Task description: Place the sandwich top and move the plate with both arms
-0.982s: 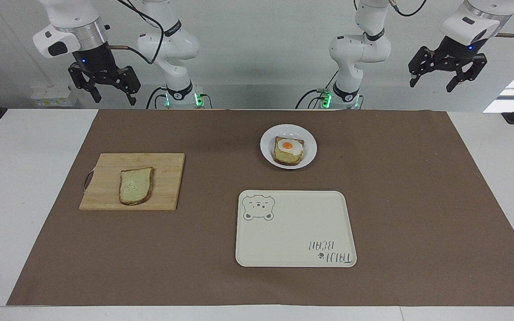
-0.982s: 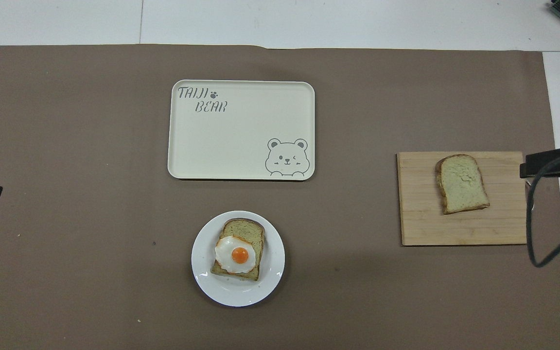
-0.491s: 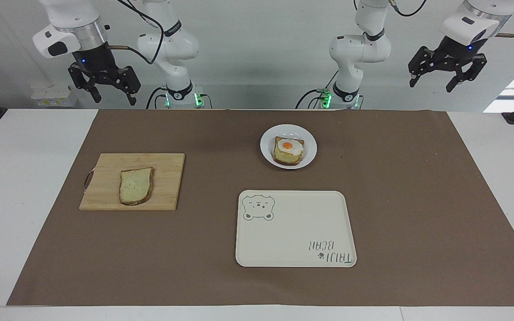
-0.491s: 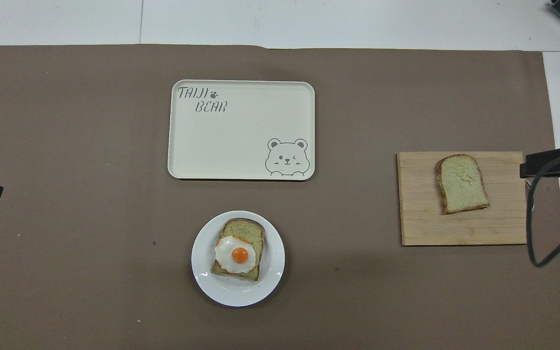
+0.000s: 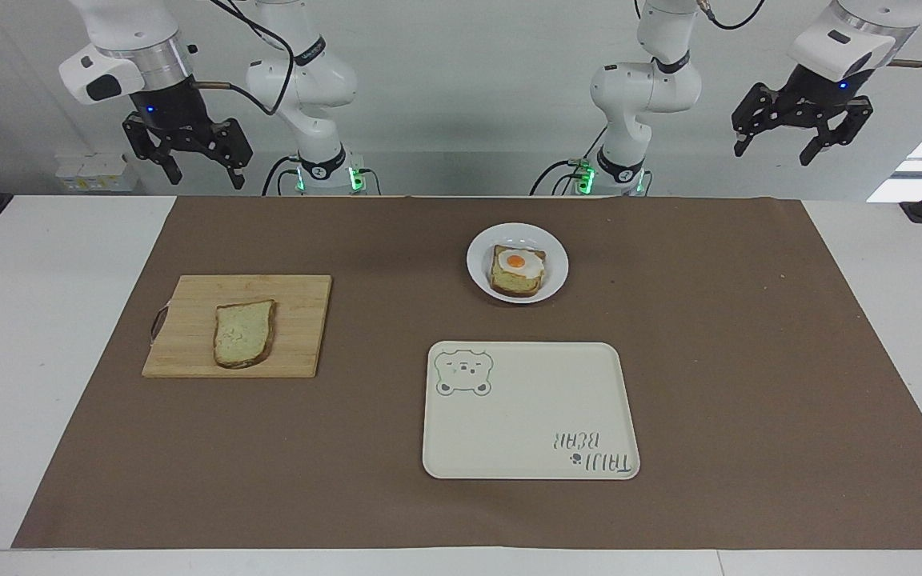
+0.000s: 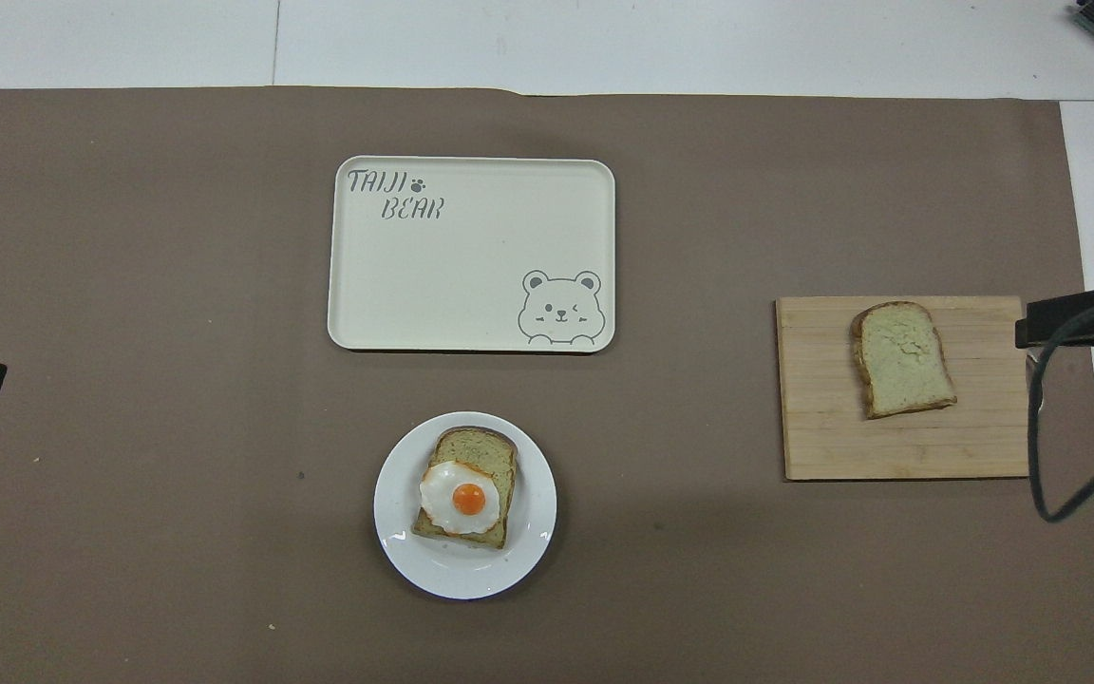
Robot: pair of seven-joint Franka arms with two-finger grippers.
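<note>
1. Right gripper [image 5: 198, 166]: raised off the worktop [image 5: 21, 336] at the right arm's end, close to the robots. Its fingers are spread and it holds nothing. In the overhead view its black body and a looping cable show at the right frame edge.
2. Left gripper [image 5: 778, 149]: raised at the left arm's end, likewise close to the robots, fingers spread and empty. Both arms appear to be waiting at rest; I judge that no step has begun.
3. Plate [image 5: 555, 270]: it rests on the brown mat [image 5: 749, 360], the item nearest the robots, roughly midway between the two arm bases. It carries the egg-topped bread slice [image 5: 517, 270], lying flat with the egg uppermost, evidently ready to receive its cover.
4. Cutting board [image 5: 301, 328]: it lies toward the right arm's end, farther from the robots than the plate. The sandwich top [image 5: 243, 333] lies flat on it, well apart from the plate and touched by nothing. This placement suits pickup by the right arm.
5. Bear-printed tray [image 5: 541, 416]: the item farthest from the robots, just past the plate and bare. I judge it to be the likely destination for the plate.
6. Assessment: the bread must be lifted flat and set squarely on the egg, or it may slide off.
</note>
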